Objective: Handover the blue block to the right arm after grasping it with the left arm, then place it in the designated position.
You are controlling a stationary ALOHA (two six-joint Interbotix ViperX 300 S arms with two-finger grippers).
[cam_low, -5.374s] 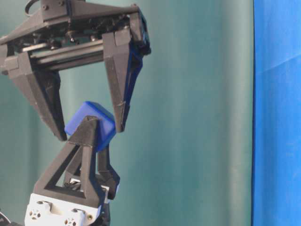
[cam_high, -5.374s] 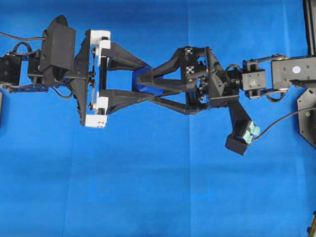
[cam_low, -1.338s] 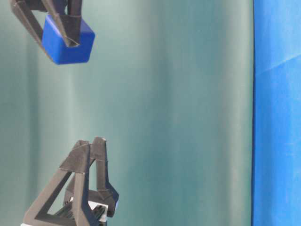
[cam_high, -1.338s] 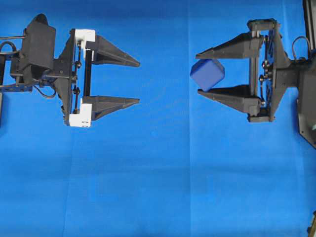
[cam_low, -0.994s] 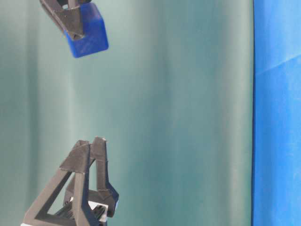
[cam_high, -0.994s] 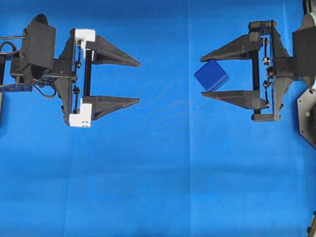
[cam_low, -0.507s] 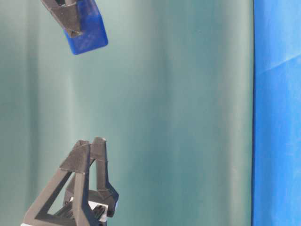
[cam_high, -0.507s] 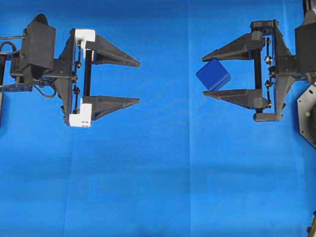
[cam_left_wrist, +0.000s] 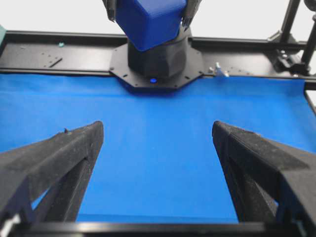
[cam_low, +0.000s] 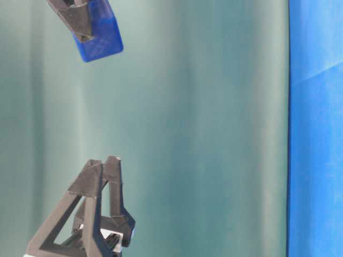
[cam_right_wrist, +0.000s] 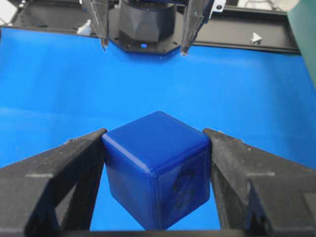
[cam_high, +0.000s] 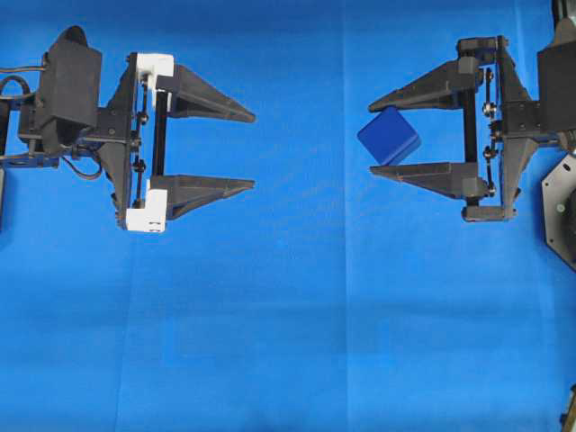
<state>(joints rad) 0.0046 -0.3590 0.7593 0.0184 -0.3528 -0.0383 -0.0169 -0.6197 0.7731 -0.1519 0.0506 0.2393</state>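
Observation:
The blue block [cam_high: 388, 136] is a small navy cube held off the blue cloth between the fingers of my all-black right gripper [cam_high: 372, 137], which is shut on it at the right. The right wrist view shows the block [cam_right_wrist: 158, 168] pinched on two opposite edges, tilted, with a dark mark on one side. My left gripper [cam_high: 254, 150], with white brackets, is open and empty at the left, well apart from the block. In the left wrist view its fingers [cam_left_wrist: 74, 148] stand wide apart and the block [cam_left_wrist: 148, 19] hangs ahead.
Bright blue cloth [cam_high: 288, 315] covers the table. A black frame rail [cam_left_wrist: 59, 54] and the right arm's base [cam_left_wrist: 158, 64] stand behind it. A black mount [cam_high: 562, 211] sits at the right edge. The table-level view shows the block [cam_low: 99, 35] high up against a teal backdrop.
The left gripper let go of the block and drew back left. The right gripper carried the block to the right and turned it a good way round. Nothing moved in the last half second.

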